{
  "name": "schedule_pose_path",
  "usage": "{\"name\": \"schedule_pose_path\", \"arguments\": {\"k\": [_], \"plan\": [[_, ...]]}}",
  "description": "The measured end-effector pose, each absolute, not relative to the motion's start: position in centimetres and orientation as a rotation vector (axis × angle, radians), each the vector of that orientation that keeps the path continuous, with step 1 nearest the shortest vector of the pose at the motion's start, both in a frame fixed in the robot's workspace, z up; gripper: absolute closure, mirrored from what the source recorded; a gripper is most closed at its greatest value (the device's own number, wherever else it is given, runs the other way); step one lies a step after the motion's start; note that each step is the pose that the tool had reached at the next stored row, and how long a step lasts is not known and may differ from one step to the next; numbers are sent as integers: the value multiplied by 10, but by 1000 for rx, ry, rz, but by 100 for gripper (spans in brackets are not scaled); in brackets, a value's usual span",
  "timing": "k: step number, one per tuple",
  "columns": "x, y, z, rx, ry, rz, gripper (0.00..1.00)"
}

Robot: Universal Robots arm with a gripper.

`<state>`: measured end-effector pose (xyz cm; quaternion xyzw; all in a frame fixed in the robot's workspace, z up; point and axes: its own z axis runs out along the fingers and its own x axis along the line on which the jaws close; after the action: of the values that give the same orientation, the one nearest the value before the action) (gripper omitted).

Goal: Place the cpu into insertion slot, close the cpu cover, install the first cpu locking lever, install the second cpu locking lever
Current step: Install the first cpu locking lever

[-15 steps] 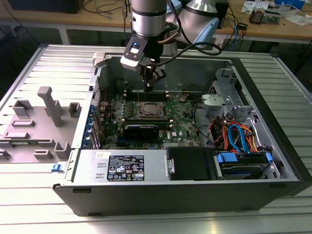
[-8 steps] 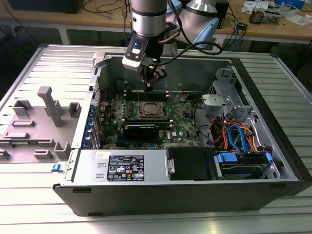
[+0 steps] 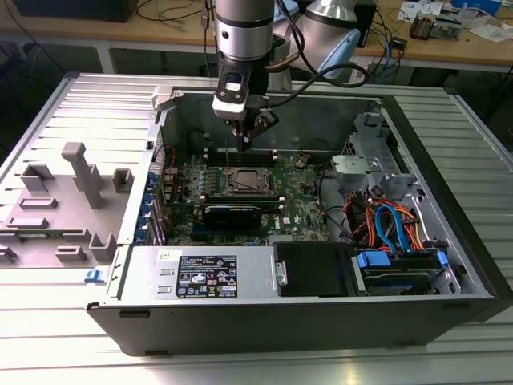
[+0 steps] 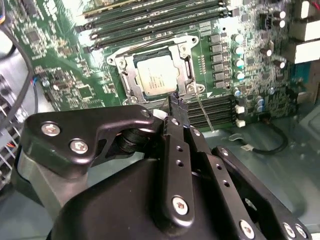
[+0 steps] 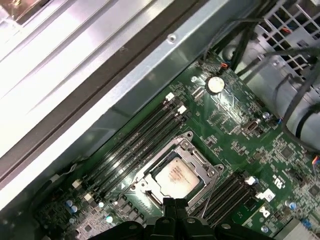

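the arm's black metal gripper (image 3: 244,138) hangs inside an open dark grey computer case (image 3: 321,321), just above the green motherboard (image 3: 309,204). in both wrist views its two slim fingers are pressed together with nothing between them, the tips hovering at the edge of the socket, beside one row of the long black memory slots (image 4: 150,22).

the small square cpu (image 4: 156,75) with its dull silver-grey top lies flat in the square dark-framed insertion slot (image 4: 184,67). the thin silver-grey metal cpu cover (image 4: 129,80) lies down around it, and the chip's top shows through the large cut-out. in the first wrist view the cpu (image 5: 176,175) sits just beyond the closed fingertips of the gripper (image 5: 170,202).

a thin bare-metal wire lever (image 4: 204,112) slants out from the socket's corner, close beside the gripper (image 4: 176,102); whether they touch i cannot tell.
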<state>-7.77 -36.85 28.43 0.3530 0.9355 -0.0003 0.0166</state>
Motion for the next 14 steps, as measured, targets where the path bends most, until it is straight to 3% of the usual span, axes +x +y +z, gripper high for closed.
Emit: {"name": "schedule_pose_path", "arguments": {"k": [14], "plan": [[-78,-369,284,959,2957,1,89]]}}
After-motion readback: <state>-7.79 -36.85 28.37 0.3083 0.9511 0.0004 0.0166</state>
